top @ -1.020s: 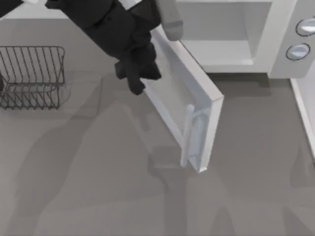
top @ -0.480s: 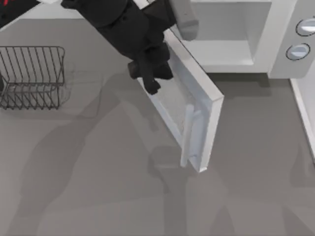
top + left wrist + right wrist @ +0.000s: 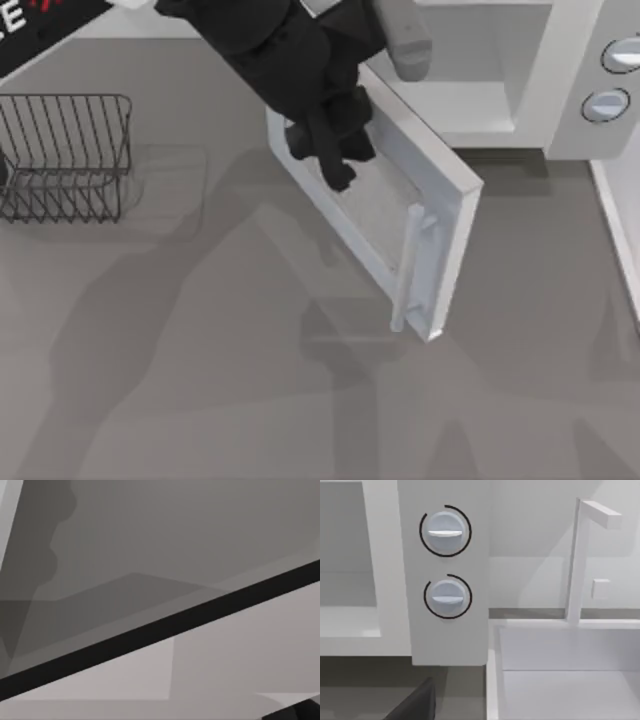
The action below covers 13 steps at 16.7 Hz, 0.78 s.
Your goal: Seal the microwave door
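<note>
The microwave door (image 3: 375,215) is a white panel with a greyish mesh window, standing ajar and slanting out from the microwave body (image 3: 480,70) toward the table's middle. Its pale bar handle (image 3: 408,268) runs near the free edge. My left gripper (image 3: 338,172), black and shut, rests against the outer face of the door near the hinge side, with nothing held. The open cavity (image 3: 450,60) lies behind the door. Two round knobs (image 3: 445,530) face the right wrist camera. A dark part of my right gripper (image 3: 412,705) sits in front of the knob panel.
A wire basket (image 3: 65,155) stands at the table's left. A white sink (image 3: 570,675) with a tall faucet (image 3: 577,560) sits right of the microwave. Bare grey table spreads in front of the door.
My left gripper has moved right along the door. The door has swung, its free edge shifting right toward the microwave.
</note>
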Available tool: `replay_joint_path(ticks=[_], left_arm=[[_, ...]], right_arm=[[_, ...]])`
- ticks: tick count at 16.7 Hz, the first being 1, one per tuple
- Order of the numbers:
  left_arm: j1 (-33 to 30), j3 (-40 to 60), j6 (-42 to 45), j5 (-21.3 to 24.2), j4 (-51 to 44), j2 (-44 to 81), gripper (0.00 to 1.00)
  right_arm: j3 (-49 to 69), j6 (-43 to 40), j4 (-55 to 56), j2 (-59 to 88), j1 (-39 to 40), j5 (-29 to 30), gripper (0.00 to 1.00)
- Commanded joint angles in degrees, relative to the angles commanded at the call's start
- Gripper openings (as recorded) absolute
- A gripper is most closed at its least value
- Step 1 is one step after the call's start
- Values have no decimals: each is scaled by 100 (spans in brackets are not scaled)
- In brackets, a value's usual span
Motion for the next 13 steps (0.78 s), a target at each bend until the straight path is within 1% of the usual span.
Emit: replay_joint_path(ticks=[2,8,13], left_arm=[[19,-9,1,5,0,-19,0],[-213,309,-228,-81,-9,230,0],[-224,290,-238,-62,-39,245,0]], right_arm=[[0,0,0,0,0,0,100],[0,0,0,0,0,0,100],[0,0,0,0,0,0,100]])
